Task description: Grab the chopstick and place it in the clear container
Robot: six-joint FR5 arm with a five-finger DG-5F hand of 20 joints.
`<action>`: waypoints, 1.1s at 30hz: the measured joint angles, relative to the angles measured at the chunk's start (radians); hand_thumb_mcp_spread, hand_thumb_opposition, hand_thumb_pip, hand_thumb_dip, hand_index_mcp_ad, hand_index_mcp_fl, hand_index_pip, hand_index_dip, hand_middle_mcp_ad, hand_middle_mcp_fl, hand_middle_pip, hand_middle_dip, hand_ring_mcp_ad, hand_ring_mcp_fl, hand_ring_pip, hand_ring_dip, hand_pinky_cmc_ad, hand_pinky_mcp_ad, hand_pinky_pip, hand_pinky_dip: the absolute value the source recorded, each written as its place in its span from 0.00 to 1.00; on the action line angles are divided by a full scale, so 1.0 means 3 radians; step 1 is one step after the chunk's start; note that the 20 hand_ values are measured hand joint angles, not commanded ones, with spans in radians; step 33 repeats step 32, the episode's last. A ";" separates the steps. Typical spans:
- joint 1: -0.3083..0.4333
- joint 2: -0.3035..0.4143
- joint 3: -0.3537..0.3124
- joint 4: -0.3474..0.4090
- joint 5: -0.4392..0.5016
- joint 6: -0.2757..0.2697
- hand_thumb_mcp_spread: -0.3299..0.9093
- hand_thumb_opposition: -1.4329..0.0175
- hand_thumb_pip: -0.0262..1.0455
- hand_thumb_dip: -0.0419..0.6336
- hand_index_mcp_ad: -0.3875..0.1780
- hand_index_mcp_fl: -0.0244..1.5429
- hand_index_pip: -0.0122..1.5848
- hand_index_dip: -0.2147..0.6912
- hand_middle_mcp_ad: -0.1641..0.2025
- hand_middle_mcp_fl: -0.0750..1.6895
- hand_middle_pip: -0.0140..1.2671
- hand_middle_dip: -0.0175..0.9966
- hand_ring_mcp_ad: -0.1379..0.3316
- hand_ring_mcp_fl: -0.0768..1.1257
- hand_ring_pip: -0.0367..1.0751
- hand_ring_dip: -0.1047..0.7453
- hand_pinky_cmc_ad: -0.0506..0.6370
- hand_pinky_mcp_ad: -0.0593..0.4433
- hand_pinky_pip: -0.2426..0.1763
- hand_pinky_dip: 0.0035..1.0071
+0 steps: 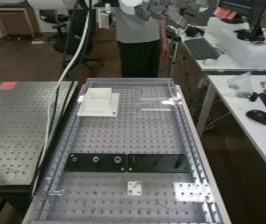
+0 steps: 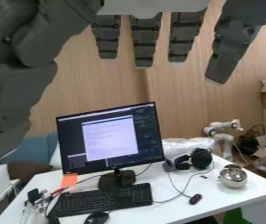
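At the top edge of the high view, the dark grey hand [image 1: 165, 10] is raised well above the bench's far end, partly cut off. In the wrist view, the hand [image 2: 145, 40] has its fingers extended and apart, with nothing between them; it is open. A thin pale strip [image 1: 155, 109] lies crosswise on the far right part of the perforated bench; I cannot tell whether it is the chopstick. Faint transparent edges around it may belong to the clear container, but its outline is unclear.
A white block on a white plate [image 1: 98, 106] stands at the bench's far left. Black plates [image 1: 127, 163] cross the middle, bearing small knobs. Clear rails line the sides. Desks with a monitor [image 2: 110, 140] and keyboard [image 2: 104, 199] stand beyond the bench.
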 joint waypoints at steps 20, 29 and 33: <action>-0.0076 0.0020 -0.0047 -0.0041 -0.0472 0.0263 0.41 0.47 0.47 0.17 0.49 0.04 0.06 0.37 0.61 0.05 0.13 0.20 0.61 0.07 0.11 0.24 0.74 0.82 0.28 0.41; -0.0095 0.0012 -0.0053 -0.0059 -0.0606 0.0248 0.41 0.47 0.52 0.17 0.49 0.04 0.06 0.35 0.61 0.05 0.13 0.20 0.61 0.07 0.11 0.23 0.73 0.82 0.28 0.41; -0.0097 0.0012 -0.0055 -0.0053 -0.0641 0.0233 0.41 0.48 0.52 0.17 0.49 0.04 0.06 0.34 0.61 0.05 0.13 0.20 0.61 0.07 0.11 0.23 0.73 0.82 0.28 0.41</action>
